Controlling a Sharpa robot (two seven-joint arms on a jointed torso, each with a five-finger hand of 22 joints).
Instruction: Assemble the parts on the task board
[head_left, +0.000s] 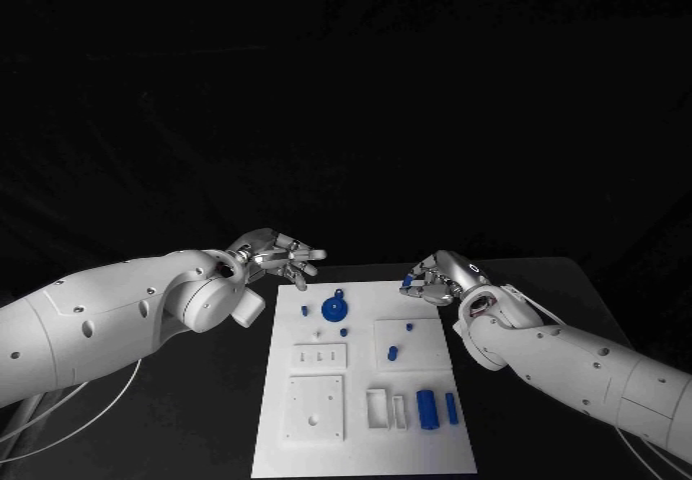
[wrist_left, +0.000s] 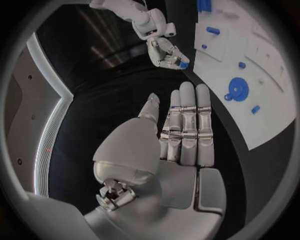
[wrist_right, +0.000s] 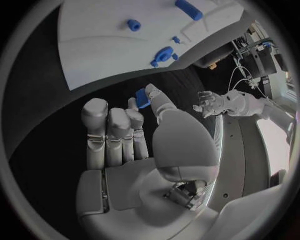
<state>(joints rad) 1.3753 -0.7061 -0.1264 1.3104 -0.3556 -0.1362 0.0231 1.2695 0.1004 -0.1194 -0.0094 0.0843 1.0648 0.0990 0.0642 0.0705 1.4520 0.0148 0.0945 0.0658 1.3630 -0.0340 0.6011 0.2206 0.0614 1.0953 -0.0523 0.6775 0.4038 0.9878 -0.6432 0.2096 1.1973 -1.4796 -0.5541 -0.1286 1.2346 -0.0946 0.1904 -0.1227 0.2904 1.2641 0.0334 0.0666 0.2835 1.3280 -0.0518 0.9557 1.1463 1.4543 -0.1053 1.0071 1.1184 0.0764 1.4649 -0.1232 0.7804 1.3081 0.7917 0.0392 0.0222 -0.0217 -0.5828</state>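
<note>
The white task board (head_left: 325, 440) lies in the middle of the table. A round blue part (head_left: 335, 308) sits near its far edge, with small blue pegs (head_left: 392, 352) around it and two blue cylinders (head_left: 427, 405) near the front right. My right hand (head_left: 440, 278) hovers at the board's far right corner and pinches a small blue part (wrist_right: 142, 97) between thumb and finger. That part (wrist_left: 183, 64) also shows in the left wrist view. My left hand (head_left: 281, 258) hovers past the far left corner, fingers (wrist_left: 187, 120) straight and apart, holding nothing.
White raised blocks (head_left: 315, 405) and slotted holders (head_left: 384, 408) stand on the board's near half. Black table surface (head_left: 216, 380) surrounds the board on both sides. In the right wrist view the board (wrist_right: 112, 55) lies beyond my fingers.
</note>
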